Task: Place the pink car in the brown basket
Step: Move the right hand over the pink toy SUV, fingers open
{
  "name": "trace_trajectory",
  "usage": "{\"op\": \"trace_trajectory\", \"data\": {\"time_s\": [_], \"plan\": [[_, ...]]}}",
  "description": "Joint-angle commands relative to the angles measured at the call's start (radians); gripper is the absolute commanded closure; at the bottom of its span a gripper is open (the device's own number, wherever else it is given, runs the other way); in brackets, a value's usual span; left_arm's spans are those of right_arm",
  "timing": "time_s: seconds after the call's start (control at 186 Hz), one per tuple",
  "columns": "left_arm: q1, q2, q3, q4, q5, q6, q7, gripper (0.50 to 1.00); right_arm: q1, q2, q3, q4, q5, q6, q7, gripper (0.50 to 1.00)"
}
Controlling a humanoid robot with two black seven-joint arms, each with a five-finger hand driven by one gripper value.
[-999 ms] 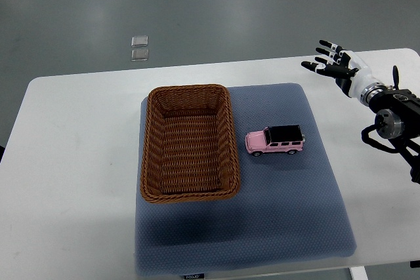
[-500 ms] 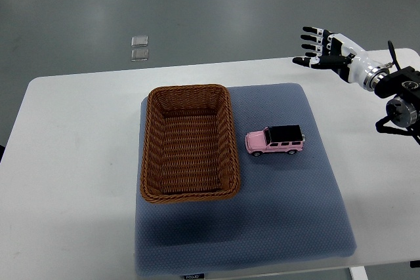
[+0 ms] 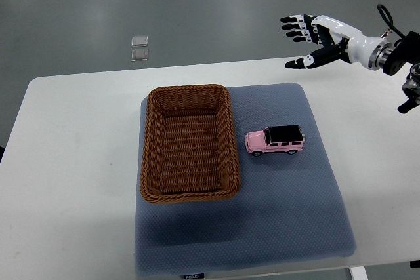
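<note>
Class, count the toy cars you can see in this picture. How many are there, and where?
1. The pink car sits on the blue mat, just right of the brown basket, not inside it. The basket looks empty, so none seems hidden.

The right hand (image 3: pixel 315 39) has risen and swung leftward; its fingers spread wider.

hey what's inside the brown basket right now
Nothing shows inside the brown basket: only its bare woven floor and walls are visible. The pink car sits outside it, on the blue mat to its right. The right hand is open, away from both.
</note>
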Motion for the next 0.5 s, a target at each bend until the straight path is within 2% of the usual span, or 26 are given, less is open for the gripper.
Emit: {"op": "trace_trajectory", "data": {"time_s": [0.0,0.226,0.494], "plan": [[0.000,0.000,0.000,0.001,0.000,0.000,0.000,0.500,0.001,-0.016,-0.031,0.037,-0.078,0.008,0.008,0.585],[0.000,0.000,0.000,0.001,0.000,0.000,0.000,0.500,0.021,-0.065,-0.126,0.106,-0.233,0.017,0.017,0.585],[0.000,0.000,0.001,-0.001,0.000,0.000,0.000,0.500,0.049,-0.110,-0.197,0.169,-0.285,0.022,0.020,0.585]]}}
